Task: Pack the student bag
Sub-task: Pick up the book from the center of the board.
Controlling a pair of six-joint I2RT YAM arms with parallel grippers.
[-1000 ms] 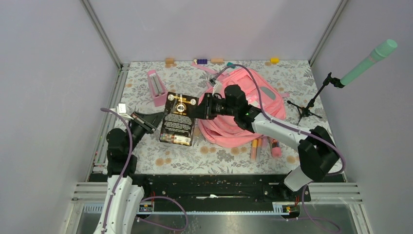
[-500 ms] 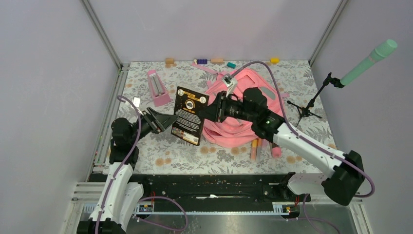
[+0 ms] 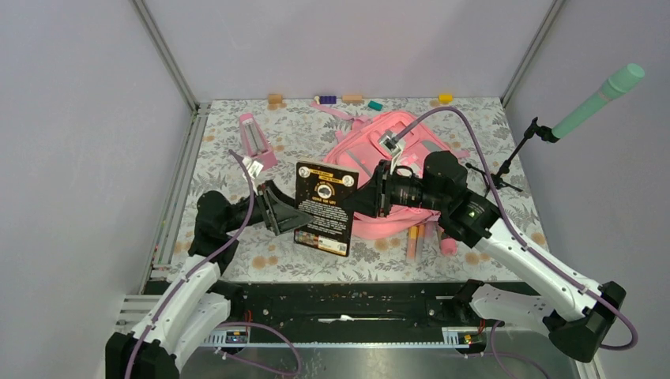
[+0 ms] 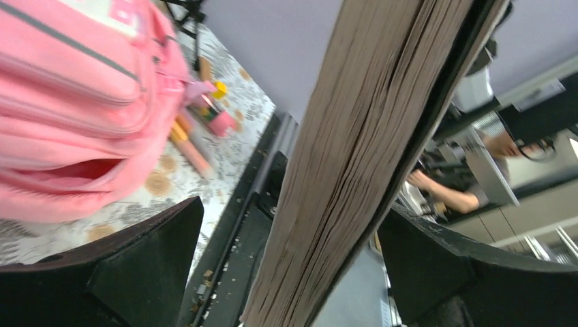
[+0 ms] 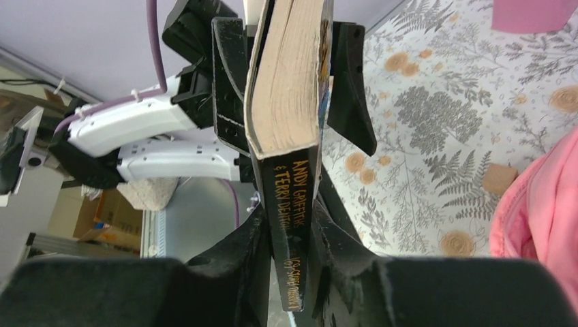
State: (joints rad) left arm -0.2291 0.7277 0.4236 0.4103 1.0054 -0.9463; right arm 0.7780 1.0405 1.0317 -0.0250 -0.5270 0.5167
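Note:
A black paperback book [image 3: 324, 207] hangs tilted above the table, left of the pink student bag [image 3: 353, 158]. My right gripper [image 3: 357, 203] is shut on the book's spine [image 5: 298, 225], one finger on each cover. My left gripper [image 3: 281, 214] is open and straddles the book's opposite page edge [image 4: 361, 157]. Both of its fingers [image 4: 136, 266] stand off the covers with a gap on each side. The right wrist view shows those same fingers [image 5: 349, 88] flanking the book [image 5: 290, 88]. The bag [image 4: 61, 102] lies on the table with a pocket slit gaping.
A small pink triangular stand [image 3: 254, 142] sits at the back left. Several markers [image 3: 430, 237] lie by the bag's near edge. A black tripod [image 3: 494, 178] carrying a teal microphone [image 3: 600, 99] stands at the right. Small blocks [image 3: 324, 99] line the back edge.
My right gripper lifted the already raised book higher and carried it nearer. My left gripper moved in, opened from shut, and now straddles the book's page edge.

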